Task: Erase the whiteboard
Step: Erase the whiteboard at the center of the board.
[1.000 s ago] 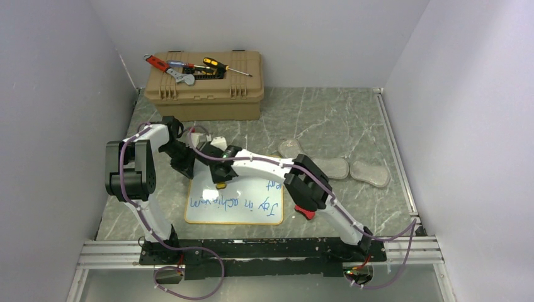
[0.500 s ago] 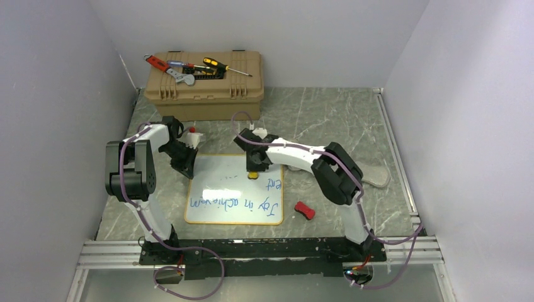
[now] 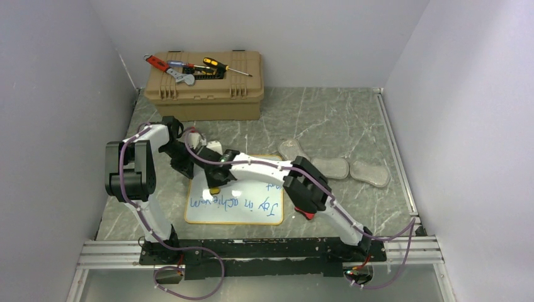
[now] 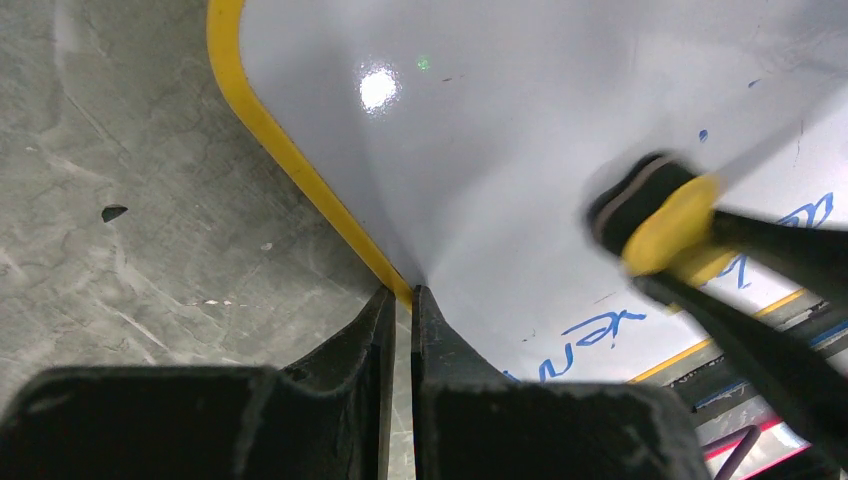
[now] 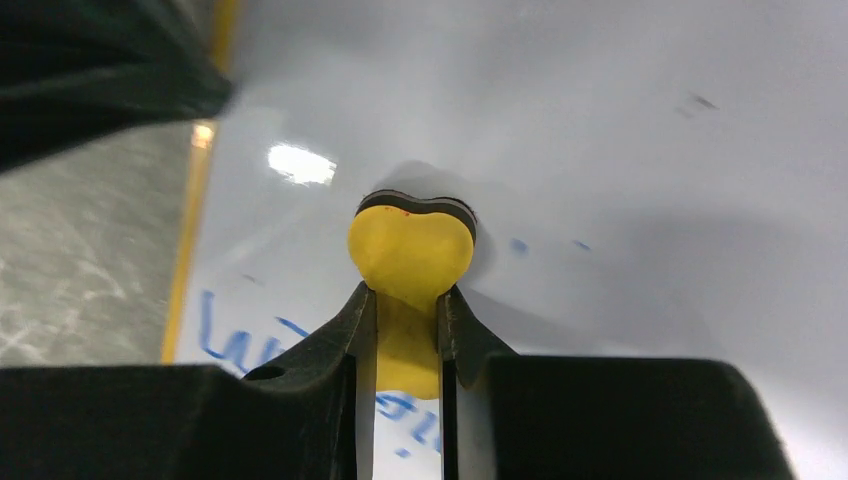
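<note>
The whiteboard (image 3: 239, 216) lies flat on the desk (image 3: 340, 119), near and left of centre, with blue writing along its near side. The left claw (image 4: 403, 300) pinches its yellow frame on the left. The right claw (image 5: 408, 300) pinches a yellow eraser (image 5: 410, 245) pressed onto the board.

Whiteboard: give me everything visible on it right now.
The whiteboard is a glossy white rectangle with rounded corners and a thin yellow-orange frame. It lies flat on the grey marbled table. Blue handwriting runs along its near part; the far part is blank except for a short bit of blue writing on the right and faint blue specks. The left gripper pinches its frame near the far left corner, and the right gripper presses a yellow eraser onto its surface.
</note>
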`<action>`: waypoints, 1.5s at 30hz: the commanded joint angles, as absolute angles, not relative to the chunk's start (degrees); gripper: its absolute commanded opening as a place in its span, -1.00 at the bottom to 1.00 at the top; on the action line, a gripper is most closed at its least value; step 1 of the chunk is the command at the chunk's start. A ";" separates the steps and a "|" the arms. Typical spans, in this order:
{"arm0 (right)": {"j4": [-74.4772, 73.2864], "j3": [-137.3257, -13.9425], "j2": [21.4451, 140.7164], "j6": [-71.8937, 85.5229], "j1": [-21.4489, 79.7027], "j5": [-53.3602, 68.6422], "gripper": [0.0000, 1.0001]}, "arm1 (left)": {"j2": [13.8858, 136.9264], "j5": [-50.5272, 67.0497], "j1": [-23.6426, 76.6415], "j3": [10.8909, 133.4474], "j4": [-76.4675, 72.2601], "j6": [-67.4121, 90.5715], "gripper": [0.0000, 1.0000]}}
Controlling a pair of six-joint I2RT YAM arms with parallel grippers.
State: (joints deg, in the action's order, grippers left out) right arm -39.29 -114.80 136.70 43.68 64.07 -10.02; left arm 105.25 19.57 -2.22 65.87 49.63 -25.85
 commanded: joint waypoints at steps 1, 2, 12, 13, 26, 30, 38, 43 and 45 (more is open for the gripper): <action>-43.31 -98.71 132.60 44.20 58.69 -11.77 -1.00 | 109.67 19.14 -0.35 62.14 45.66 -28.22 -1.00; -42.65 -95.31 130.92 44.14 57.58 -12.39 -1.00 | 109.68 19.16 -0.35 62.07 45.53 -28.21 -1.00; -43.00 -97.57 132.28 42.15 57.57 -11.08 -1.00 | 109.51 19.35 -0.35 61.96 45.53 -27.99 -1.00; -43.97 -101.33 134.25 41.73 58.73 -10.44 -1.00 | 109.62 19.25 -0.35 62.04 45.57 -27.97 -1.00; -44.15 -100.92 134.69 42.34 59.25 -12.17 -1.00 | 110.09 19.41 -0.37 62.75 45.94 -27.95 -1.00; -41.61 -90.08 129.04 42.47 56.54 -14.13 -1.00 | 110.16 19.73 -0.35 62.66 45.80 -27.86 -1.00; -43.59 -100.77 135.36 41.58 58.48 -12.66 -1.00 | 110.17 20.04 -0.35 62.49 45.88 -27.77 -1.00; -45.48 -110.94 140.17 41.36 59.56 -10.24 -1.00 | 109.99 19.72 -0.44 62.64 46.05 -27.86 -1.00; -46.02 -111.25 140.48 41.29 59.36 -10.36 -1.00 | 109.95 19.82 -0.47 62.73 46.14 -27.94 -1.00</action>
State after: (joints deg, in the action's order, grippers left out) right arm -43.07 -111.59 134.23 41.08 58.41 -14.02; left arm 105.38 19.59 -2.20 66.06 49.80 -25.85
